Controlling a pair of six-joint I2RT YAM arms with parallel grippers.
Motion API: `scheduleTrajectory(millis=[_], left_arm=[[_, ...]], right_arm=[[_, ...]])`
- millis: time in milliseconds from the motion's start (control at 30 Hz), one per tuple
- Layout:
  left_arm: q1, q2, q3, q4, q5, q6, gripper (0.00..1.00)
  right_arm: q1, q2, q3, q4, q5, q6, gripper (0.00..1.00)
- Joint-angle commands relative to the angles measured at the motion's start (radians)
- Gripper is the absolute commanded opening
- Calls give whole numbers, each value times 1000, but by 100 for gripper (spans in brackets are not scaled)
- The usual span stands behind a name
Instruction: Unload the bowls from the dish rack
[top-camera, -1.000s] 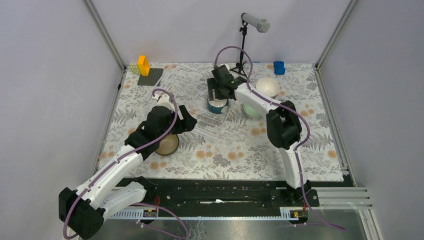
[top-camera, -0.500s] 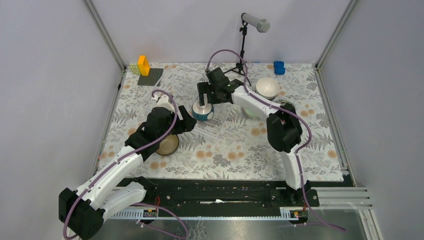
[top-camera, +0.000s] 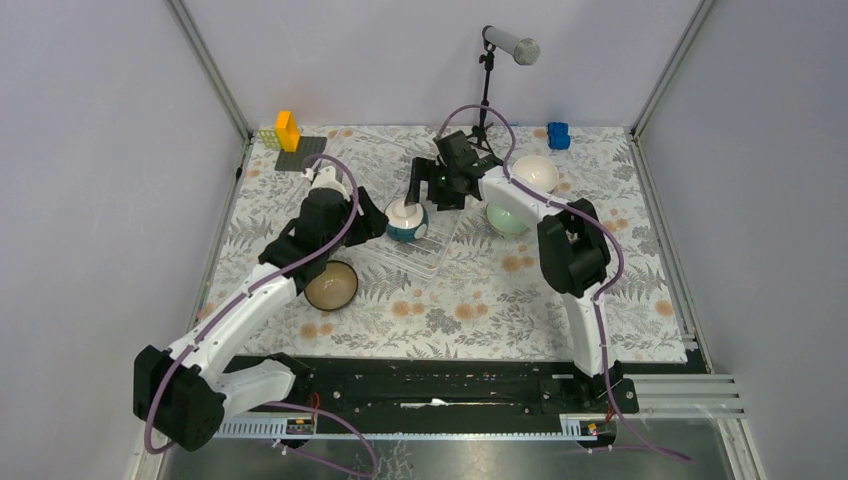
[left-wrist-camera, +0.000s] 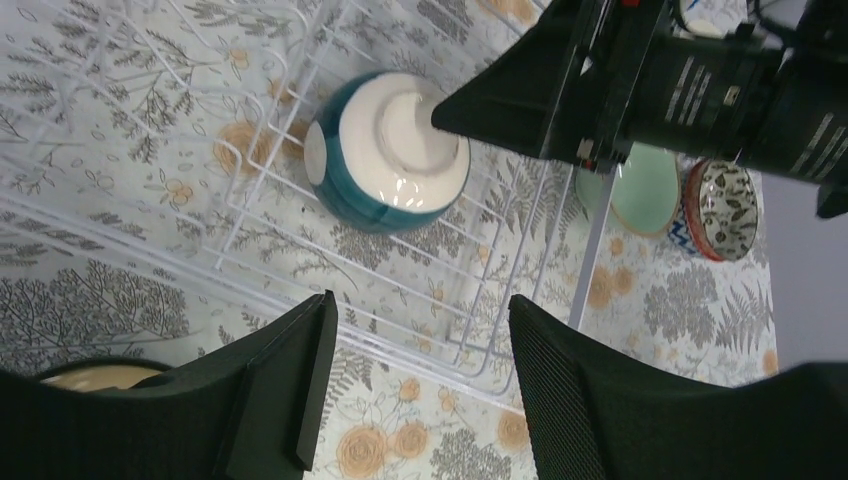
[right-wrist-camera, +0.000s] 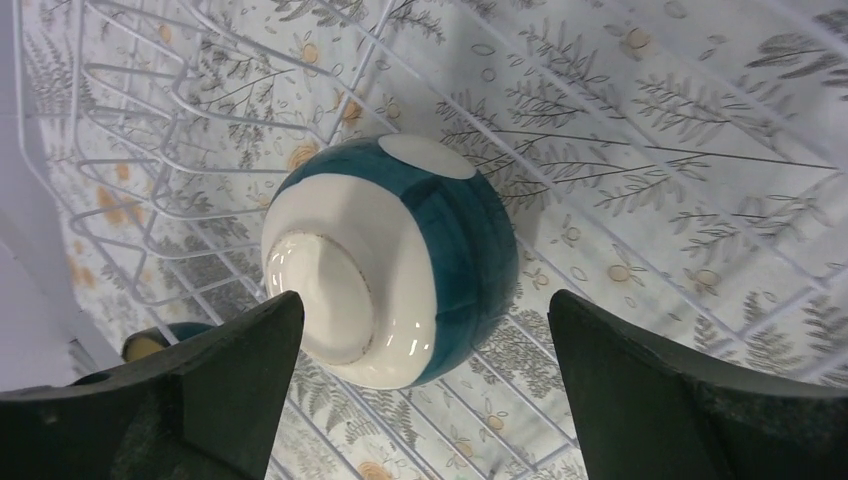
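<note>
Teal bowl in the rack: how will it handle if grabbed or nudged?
The teal bowl looks glossy, so it is probably slippery to grip. It lies tilted, foot up, on the rack wires; its round side would likely roll if nudged. It seems to be rigid ceramic and may chip.

Teal bowl (right-wrist-camera: 400, 260): upturned, its inside hidden.
Brown bowl (left-wrist-camera: 95, 376): almost whole from above; in the left wrist view mostly behind a finger of the left gripper (left-wrist-camera: 420, 305).
Pale green bowl (top-camera: 503, 222): partly covered by the right arm (top-camera: 518, 195).
Dish rack (left-wrist-camera: 592, 245): cut off by the edges of both wrist views; clear walls faint from above.
Patterned bowl (left-wrist-camera: 725, 205): upper rim hidden behind the right arm.
</note>
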Motion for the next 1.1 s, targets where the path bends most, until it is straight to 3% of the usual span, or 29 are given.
scheduleTrajectory(millis=[0, 167, 533, 1067], left_arm=[[42, 68, 88, 53, 29, 4, 68], [114, 220, 185, 19, 154, -8, 64], [119, 408, 282, -1, 107, 43, 61], [121, 359, 190, 65, 20, 4, 61]], right_arm=[[-16, 40, 2, 70, -146, 84, 100], [-29, 70, -6, 110, -212, 124, 100], [-28, 152, 29, 85, -241, 142, 100], [-40, 190, -64, 274, -327, 313, 100]])
